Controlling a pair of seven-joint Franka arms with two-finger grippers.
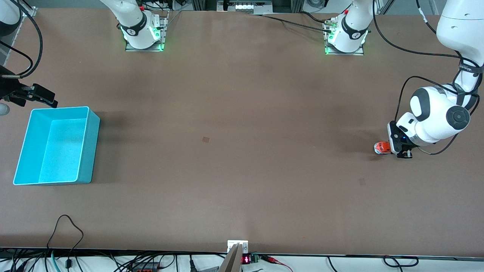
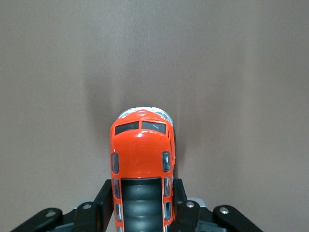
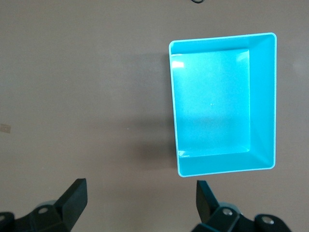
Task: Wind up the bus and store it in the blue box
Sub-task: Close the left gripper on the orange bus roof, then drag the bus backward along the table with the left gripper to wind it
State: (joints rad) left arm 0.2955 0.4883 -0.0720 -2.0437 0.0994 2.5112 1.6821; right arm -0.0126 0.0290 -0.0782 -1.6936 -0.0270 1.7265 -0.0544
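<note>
Left gripper: fingers clamp the small orange toy bus, nose pointing away, at the left arm's end.
Right gripper: wide open, empty, waiting beside the light-blue plastic box.
Gap: box well apart, at the right arm's end.

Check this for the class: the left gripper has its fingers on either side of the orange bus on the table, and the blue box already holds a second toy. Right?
Not quite. The blue box is empty, as the right wrist view shows. The rest stands: the left gripper has its fingers either side of the bus on the table.
</note>
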